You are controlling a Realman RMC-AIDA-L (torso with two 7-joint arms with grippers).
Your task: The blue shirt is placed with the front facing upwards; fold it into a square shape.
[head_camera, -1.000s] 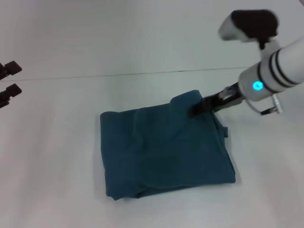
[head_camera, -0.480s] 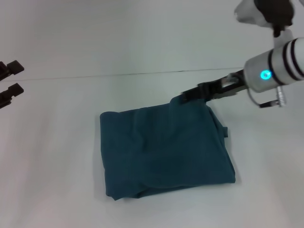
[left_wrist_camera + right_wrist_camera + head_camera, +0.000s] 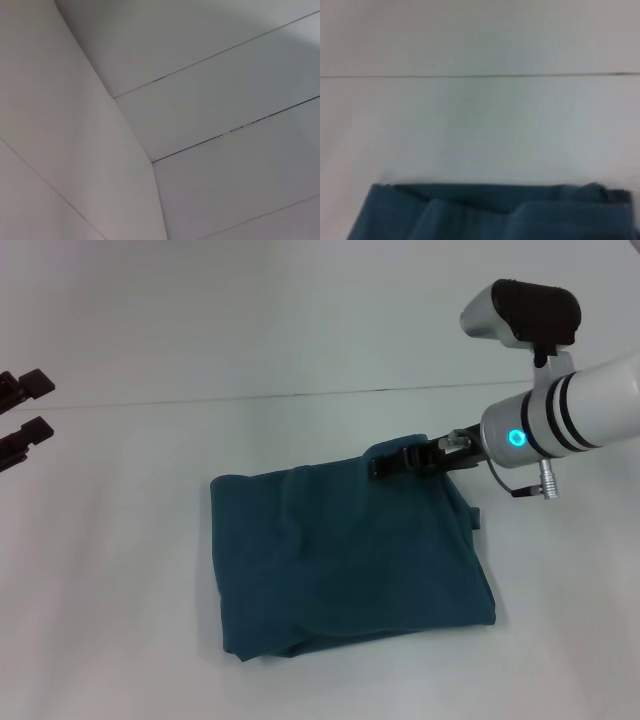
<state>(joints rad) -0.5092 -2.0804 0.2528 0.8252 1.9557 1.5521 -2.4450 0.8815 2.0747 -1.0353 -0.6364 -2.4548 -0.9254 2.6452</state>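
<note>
Head view bright, even, diffuse overhead light; white tabletop [image 3: 120, 570] near washed out, no hard glare. Only a thin soft shadow under the folded dark teal-blue cotton shirt [image 3: 345, 560] edges. Small cyan indicator lamp [image 3: 516, 437] glows on the white right arm. Left wrist view dimmer, grey, broad soft shading gradient across flat white panels [image 3: 225, 130], thin seams sharp. Right wrist view blurred throughout, shirt edge [image 3: 495, 212] soft, out of focus.

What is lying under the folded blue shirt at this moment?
The blue shirt lies folded on the white table, with nothing else showing at its edges. Its inner layers are covered. The right pincer is at its far right corner; the left pincer is parked far left.
</note>
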